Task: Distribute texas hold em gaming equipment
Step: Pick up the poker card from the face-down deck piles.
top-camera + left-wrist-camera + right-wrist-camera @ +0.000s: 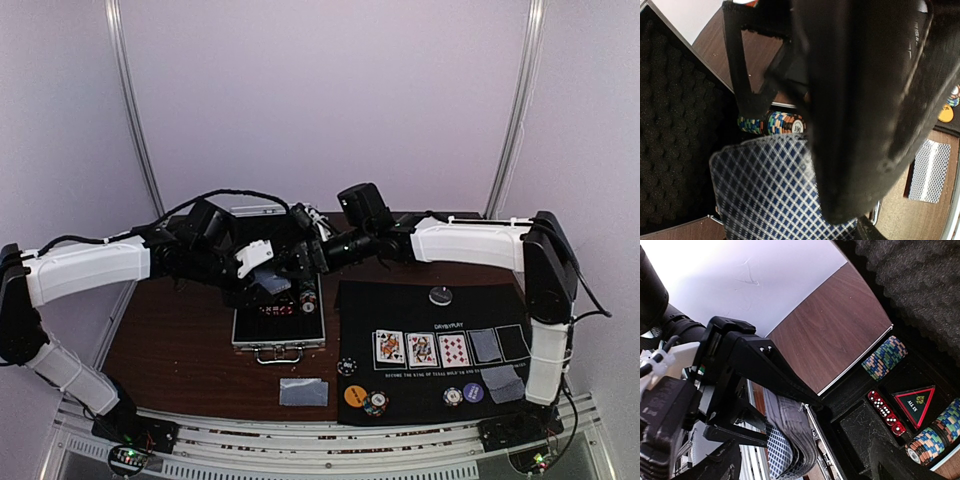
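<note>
My left gripper (pixel 268 275) is shut on a deck of blue-checked playing cards (pixel 765 190) and holds it over the open silver case (pixel 280 335). Its big dark finger (pixel 865 125) covers the deck's right side. My right gripper (pixel 312 258) is open right beside it, and the bent deck (pixel 790 440) shows between its fingers. Rows of striped chips (pixel 885 357) lie in the case. On the black mat (pixel 400 300) lie three face-up cards (pixel 421 348), face-down cards (pixel 485 345), chip stacks (pixel 376 403), an orange disc (pixel 354 395), a purple disc (pixel 473 391) and a dark disc (pixel 440 295).
Red dice (pixel 885 412) and a triangular badge (pixel 914 402) sit in the case's black lining. A face-down card (pixel 303 392) lies on the brown table in front of the case. The case's foam lid (pixel 675 125) stands open at the back. White walls enclose the table.
</note>
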